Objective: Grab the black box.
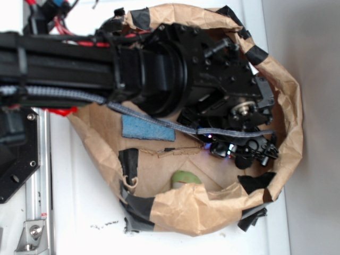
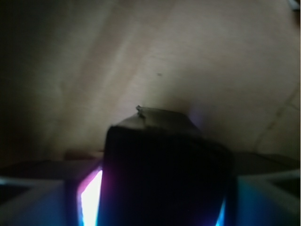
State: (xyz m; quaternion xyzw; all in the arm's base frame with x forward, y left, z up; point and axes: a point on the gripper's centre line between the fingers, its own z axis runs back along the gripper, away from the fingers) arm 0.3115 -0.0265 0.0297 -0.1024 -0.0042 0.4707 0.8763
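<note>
black box (image 2: 164,174) fills the wrist view, sitting between the gripper's (image 1: 245,154) two pale fingers (image 2: 33,200), close on each side; whether they already pinch it i cannot tell. from the exterior the arm hides the box, low inside the brown paper nest (image 1: 289,101), across the nest from the blue sponge (image 1: 147,128). judging by this, the squeeze should be slow and square so the glossy block doesn't slip out. green thing (image 1: 185,178) lies near the nest's front rim; white tabletop (image 1: 85,202) surrounds the nest
</note>
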